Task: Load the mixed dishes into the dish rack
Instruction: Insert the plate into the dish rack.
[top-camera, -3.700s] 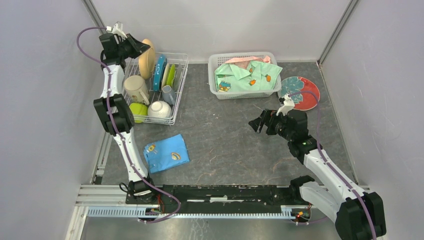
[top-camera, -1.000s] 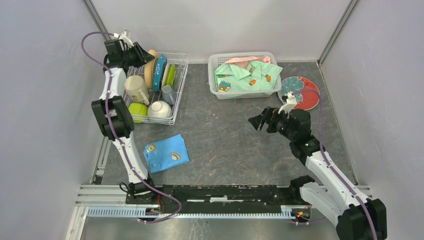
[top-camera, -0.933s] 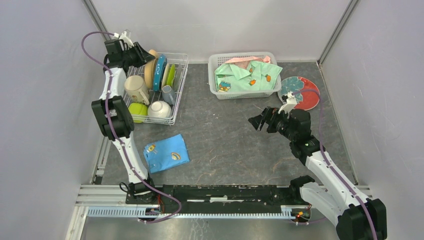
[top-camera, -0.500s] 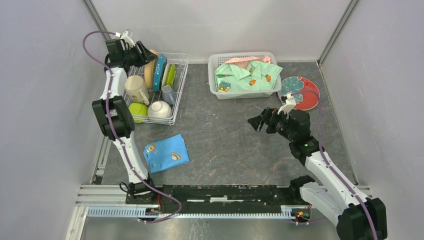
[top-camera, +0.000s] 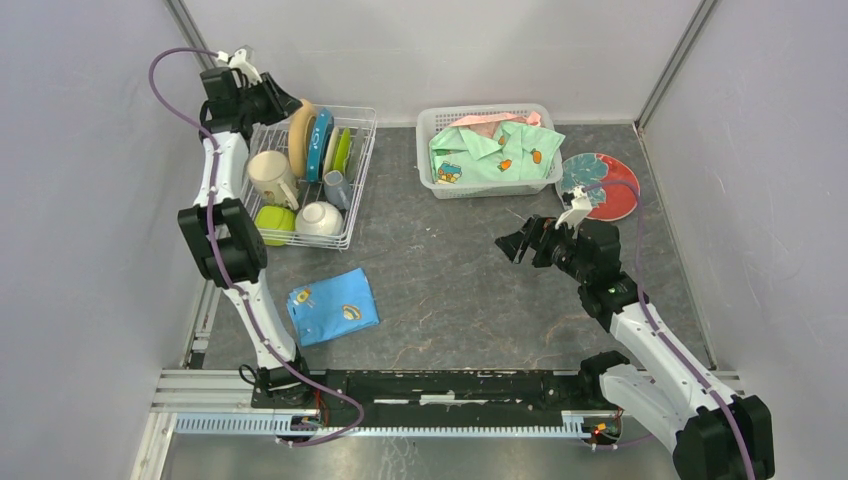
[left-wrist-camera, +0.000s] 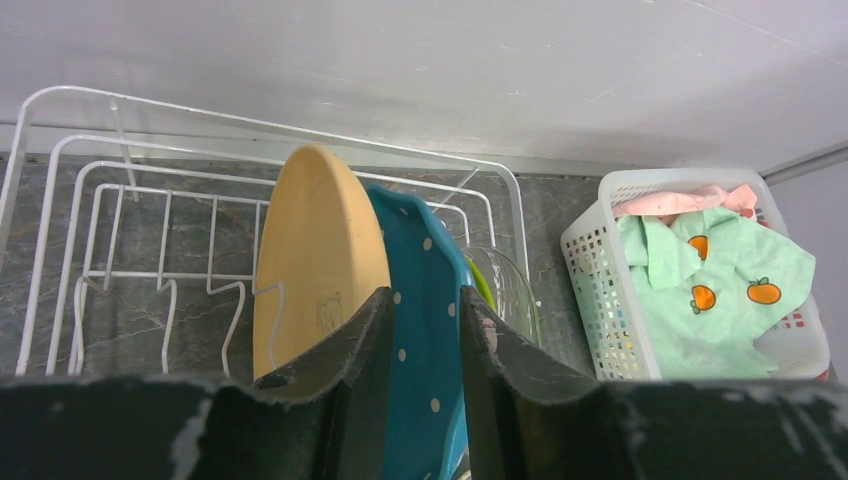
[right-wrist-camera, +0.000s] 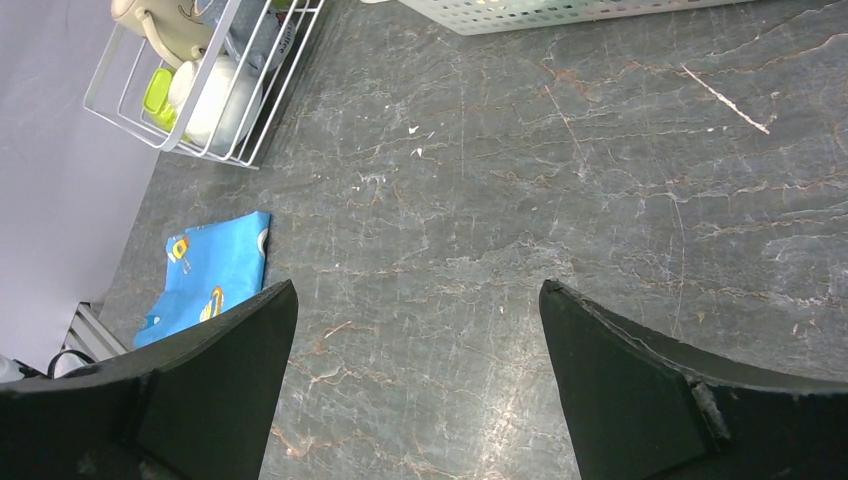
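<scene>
The dish rack (top-camera: 362, 168) (left-wrist-camera: 60, 170) stands at the back left. In it a cream plate (top-camera: 298, 125) (left-wrist-camera: 315, 250), a blue dotted plate (top-camera: 320, 140) (left-wrist-camera: 425, 270) and a lime-green plate (top-camera: 343, 150) stand on edge. A beige mug (top-camera: 270, 177), a green cup (top-camera: 276, 222) and a white bowl (top-camera: 320, 218) sit nearer. My left gripper (top-camera: 278, 101) (left-wrist-camera: 425, 300) hovers above the rack's back left corner, its jaws a narrow gap apart and holding nothing. A red plate (top-camera: 605, 190) lies flat at the right. My right gripper (top-camera: 515, 245) (right-wrist-camera: 418, 300) hangs wide open over bare table.
A white latticed basket of green clothing (top-camera: 490, 145) (left-wrist-camera: 700, 270) stands at the back centre. A folded blue cloth (top-camera: 332, 305) (right-wrist-camera: 205, 270) lies at the front left. Grey walls close in on the left, back and right.
My left gripper has let go of the cream plate, which now stands in the rack, and has lifted back to the left. The right arm has hardly moved.
</scene>
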